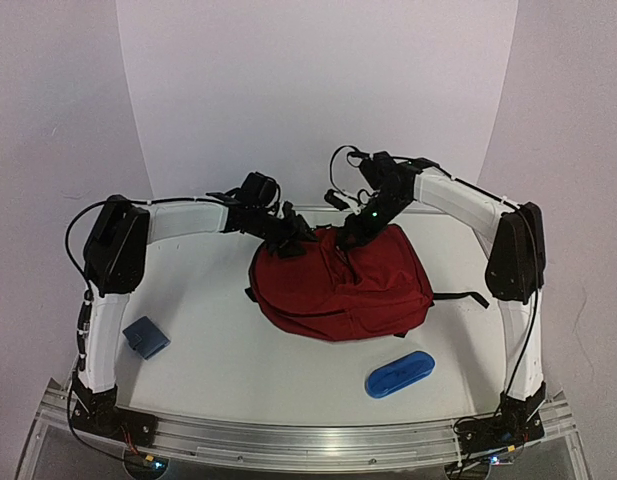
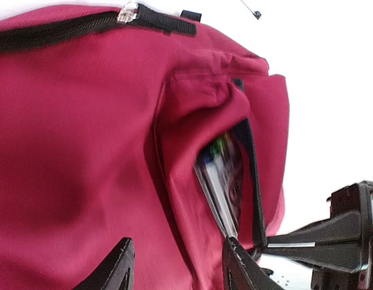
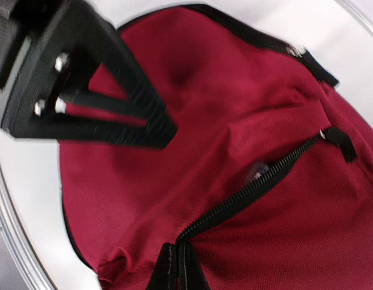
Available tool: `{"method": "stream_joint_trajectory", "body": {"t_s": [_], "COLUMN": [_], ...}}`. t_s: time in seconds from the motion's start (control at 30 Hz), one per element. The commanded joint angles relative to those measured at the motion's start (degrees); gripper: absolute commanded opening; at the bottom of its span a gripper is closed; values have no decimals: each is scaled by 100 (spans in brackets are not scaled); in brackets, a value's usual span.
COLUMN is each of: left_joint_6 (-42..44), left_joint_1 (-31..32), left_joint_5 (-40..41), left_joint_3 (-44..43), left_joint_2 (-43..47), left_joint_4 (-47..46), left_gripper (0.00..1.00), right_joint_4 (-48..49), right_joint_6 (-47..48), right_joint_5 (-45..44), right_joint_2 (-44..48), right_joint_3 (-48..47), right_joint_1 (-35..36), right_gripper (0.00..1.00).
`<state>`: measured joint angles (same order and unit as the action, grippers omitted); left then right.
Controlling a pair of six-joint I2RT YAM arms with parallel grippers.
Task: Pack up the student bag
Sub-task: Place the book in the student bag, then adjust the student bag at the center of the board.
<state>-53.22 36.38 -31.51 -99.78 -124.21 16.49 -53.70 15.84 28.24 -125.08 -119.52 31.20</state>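
The student bag [image 1: 338,290] is a dark red backpack lying flat mid-table. Its black zipper [image 3: 252,187] is partly undone. Through the gap I see a glossy book edge and pens [image 2: 222,175]. My right gripper [image 3: 180,269] is shut on the zipper at the end of the opening, at the bag's far edge [image 1: 348,238]. My left gripper [image 2: 177,269] stands open at the bag's far edge, near the middle. Its fingers [image 2: 234,266] are spread apart over the red fabric [image 2: 71,151] just beside the opening, and nothing is gripped between them.
A blue oblong case [image 1: 399,373] lies near the front edge, right of centre. A small blue box [image 1: 146,336] sits front left by the left arm. A black strap [image 1: 466,297] trails from the bag to the right. A white backdrop curves up behind the table.
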Motion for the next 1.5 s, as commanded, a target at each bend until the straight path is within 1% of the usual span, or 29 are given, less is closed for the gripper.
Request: {"method": "stream_joint_trajectory", "body": {"t_s": [0.0, 0.1, 0.3, 0.33, 0.4, 0.47, 0.5, 0.6, 0.7, 0.73, 0.9, 1.0, 1.07, 1.1, 1.13, 1.17, 1.23, 1.3, 1.37, 1.47], "left_joint_6": [216, 197, 151, 172, 180, 117, 12, -399, -557, -572, -574, -724, -970, -1028, -1050, -1027, -940, -716, -345, 115], "left_joint_1": [36, 36, 134, 170, 230, 274, 280, 282, 282, 282, 283, 249, 155, 109, 60, -15, -172, -282, -321, -356], "left_joint_5": [-491, -701, -961, -997, -1060, -1085, -1109, -1038, -712, -589, 2, 182, -37, -160, -267, -323, -409, -349, -133, 167], "left_joint_3": [-870, -1177, -1438, -1457, -1465, -1312, -1097, -331, 393, 615, 1566, 2173, 2614, 2768, 2864, 2865, 2771, 2509, 2146, 1672], "left_joint_2": [-631, -993, -1311, -1343, -1409, -1346, -1219, -623, 101, 420, 1433, 1748, 1703, 1593, 1489, 1328, 1034, 885, 877, 904], "left_joint_4": [273, 340, 271, 274, 259, 13, -320, -1396, -2028, -2132, -2404, -2764, -3474, -3828, -4069, -4111, -4077, -3541, -2661, -1277], "left_gripper": [50, 50, 49, 46, 27, 8, 2, 0, 0, 0, 0, 0, 0, 0, 0, 0, 0, 0, 0, 0], "right_joint_4": [42, 87, 145, 167, 248, 365, 425, 531, 553, 554, 550, 401, 263, 254, 256, 262, 272, 263, 271, 270], "right_joint_6": [-253, -299, -322, -301, -219, -150, -109, 12, 68, 93, 152, 187, 246, 304, 381, 422, 437, 381, 360, 269], "right_joint_5": [-787, -972, -888, -900, -955, -982, -982, -1002, -984, -998, -838, -850, -764, -757, -720, -622, -385, -92, 157, 334], "right_joint_2": [467, 501, 482, 470, 459, 471, 472, 401, 258, 199, -59, -104, 55, 217, 343, 477, 649, 735, 793, 670], "right_joint_3": [366, 579, 1095, 1147, 1233, 1314, 1357, 1338, 1055, 900, -103, -553, -371, -32, 249, 533, 1073, 1373, 1424, 1066], "right_joint_1": [-68, -68, -71, -70, -82, -114, -132, -202, -345, -376, -374, -279, -237, -210, -181, -175, -173, -169, -174, -189], "right_gripper": [0, 0, 0, 0, 0, 0, 0, 0, 0, 0, 0, 0, 0, 0, 0, 0, 0, 0, 0, 0]}}
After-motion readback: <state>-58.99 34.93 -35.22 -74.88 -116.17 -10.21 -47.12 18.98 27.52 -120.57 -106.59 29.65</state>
